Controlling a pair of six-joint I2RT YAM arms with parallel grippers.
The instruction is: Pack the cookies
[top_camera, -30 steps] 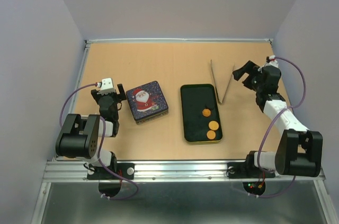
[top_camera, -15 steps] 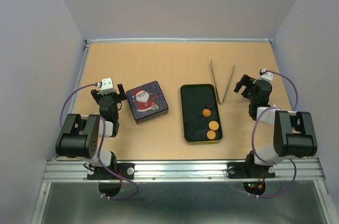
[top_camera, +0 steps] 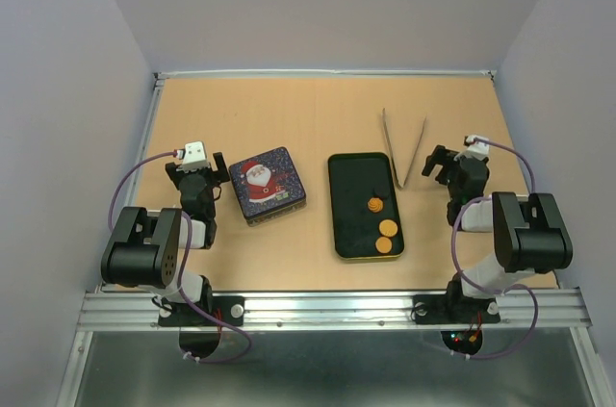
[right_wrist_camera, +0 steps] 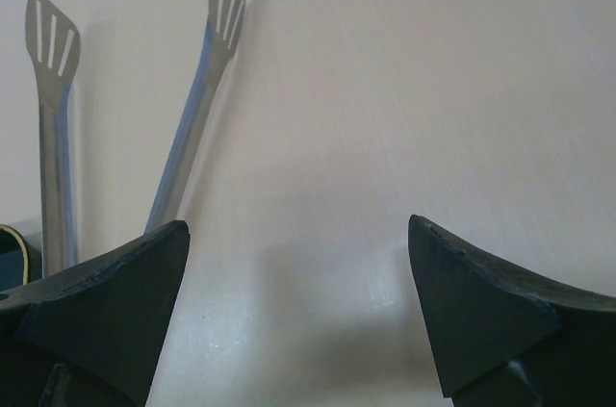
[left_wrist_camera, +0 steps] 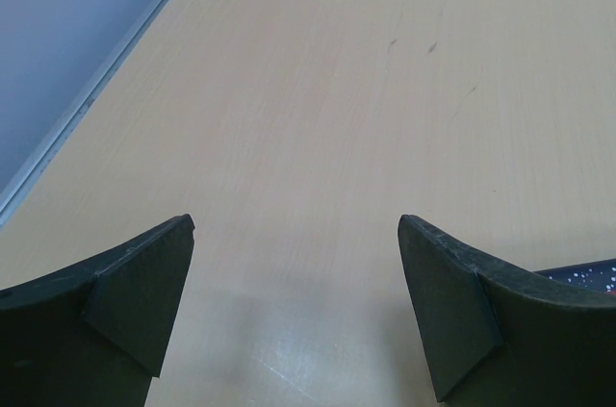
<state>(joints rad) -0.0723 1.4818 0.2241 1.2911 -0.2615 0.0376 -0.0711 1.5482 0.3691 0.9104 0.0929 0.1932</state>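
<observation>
Top view: I saw three orange cookies (top_camera: 382,226) at near end of dark tray (top_camera: 351,186), mid-table (top_camera: 289,109). Santa tin (top_camera: 267,184) lay left of tray, tongs (top_camera: 404,149) right of it. Left gripper (top_camera: 194,171) sat beside tin, right gripper (top_camera: 441,165) near tongs' joined end, neither touching.
Left wrist: I found jaws spread wide, nothing between them, bare wood ahead.
Right wrist: jaws wide, empty; tongs' slotted tips ahead-left.

The right hand (top_camera: 439,162) has drawn back toward its base (top_camera: 474,290) (arm (top_camera: 522,234) folded).
</observation>
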